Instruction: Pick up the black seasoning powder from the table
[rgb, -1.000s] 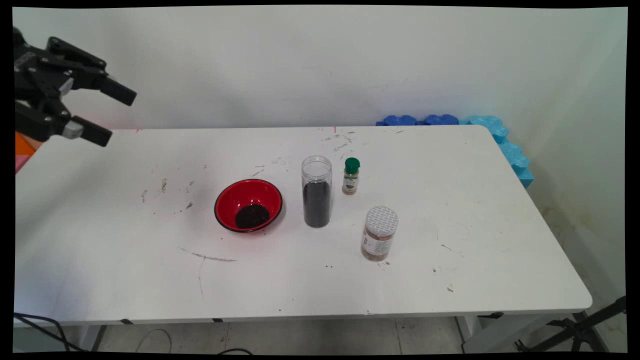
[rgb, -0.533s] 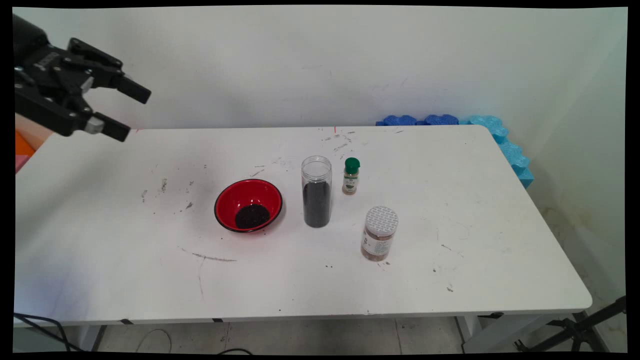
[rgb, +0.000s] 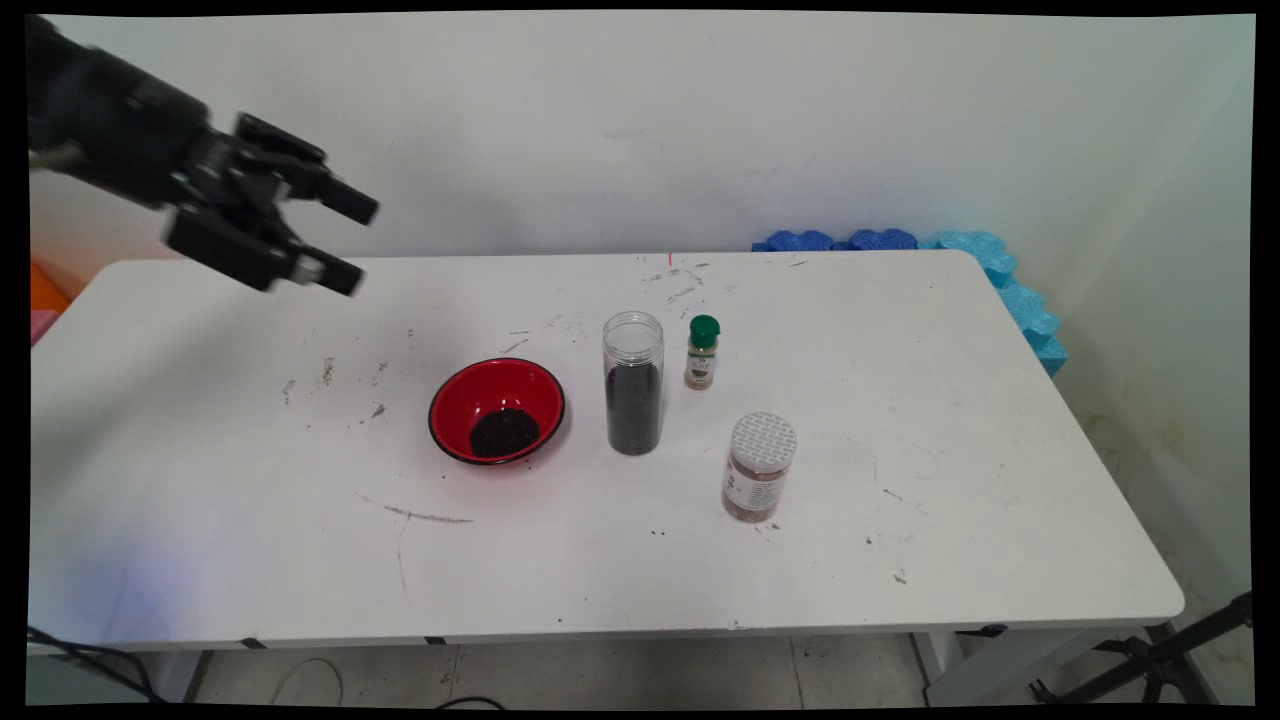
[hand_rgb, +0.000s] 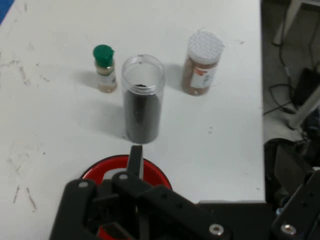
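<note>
White bench (rgb: 900, 420) carries a red bowl (rgb: 497, 409) of dark grains, a clear jar (rgb: 633, 384), a green-capped spice bottle (rgb: 702, 352) and a foil-topped jar (rgb: 758, 466), while the tool (rgb: 345, 243) hovers spread and empty above the far-left side.

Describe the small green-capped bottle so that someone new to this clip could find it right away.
Start at the white table and find the red bowl near its middle. To the bowl's right stands a tall clear jar, open-topped and partly filled with dark contents; the small bottle stands just right of it, nearer the wall. It is the shortest container and the only one with a green cap.
</note>
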